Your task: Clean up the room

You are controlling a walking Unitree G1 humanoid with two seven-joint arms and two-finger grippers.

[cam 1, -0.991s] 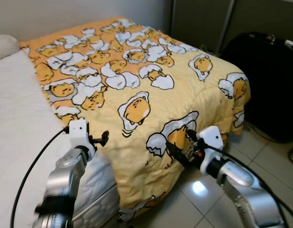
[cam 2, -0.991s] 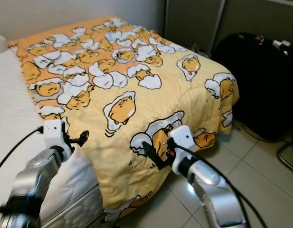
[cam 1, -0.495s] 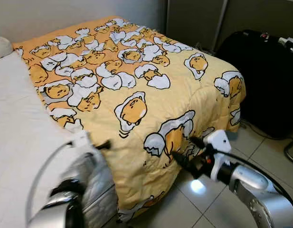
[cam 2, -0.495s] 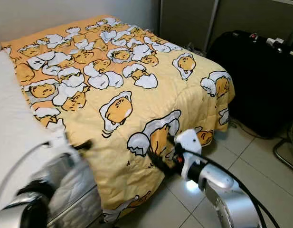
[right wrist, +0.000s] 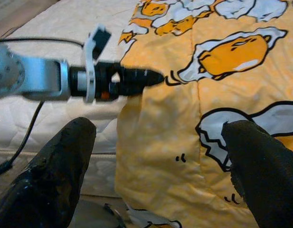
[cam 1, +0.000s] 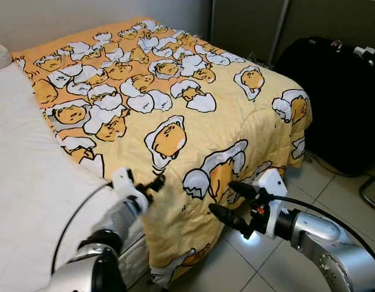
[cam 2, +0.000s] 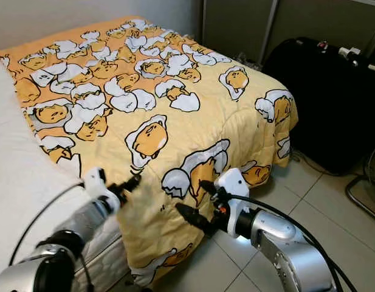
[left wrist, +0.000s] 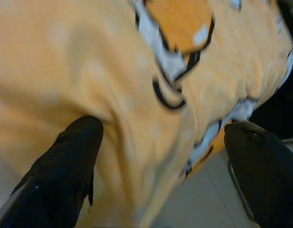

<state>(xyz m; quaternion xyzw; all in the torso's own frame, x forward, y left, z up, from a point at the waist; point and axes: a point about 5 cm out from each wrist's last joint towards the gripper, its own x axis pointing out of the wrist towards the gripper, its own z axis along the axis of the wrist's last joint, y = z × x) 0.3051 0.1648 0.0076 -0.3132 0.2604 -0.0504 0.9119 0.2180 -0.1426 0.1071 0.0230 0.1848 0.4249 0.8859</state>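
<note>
The yellow-and-orange quilted blanket printed with cartoon eggs [cam 1: 175, 115] lies spread over the bed and covers most of its width. Its near edge hangs over the foot of the bed toward the grey tiled floor [cam 1: 333, 201]. Along the robot's left side of the bed, the white quilted mattress [cam 1: 23, 170] is uncovered. The blanket's side edge runs diagonally across it.

Left end effector [cam 1: 155, 182]: positioned at the blanket's near side edge, where the blanket meets the bare mattress. In the left wrist view, its two black fingers [left wrist: 70, 156] stand wide apart with the yellow fabric bulging between them. Whether the fingers touch the fabric cannot be determined. Nothing is gripped.

Right end effector [cam 1: 231, 204]: positioned beside the overhanging front portion of the blanket, just in front of a printed egg figure and above the floor. Its fingers are spread wide. In the right wrist view, both black fingertips [right wrist: 65, 156] frame the hanging fabric with nothing clamped between them. The left end effector appears in that view as well, pointing at the blanket edge.

A large black bag [cam 1: 339, 91] stands on the floor beyond the far corner of the bed, near the wall.
</note>
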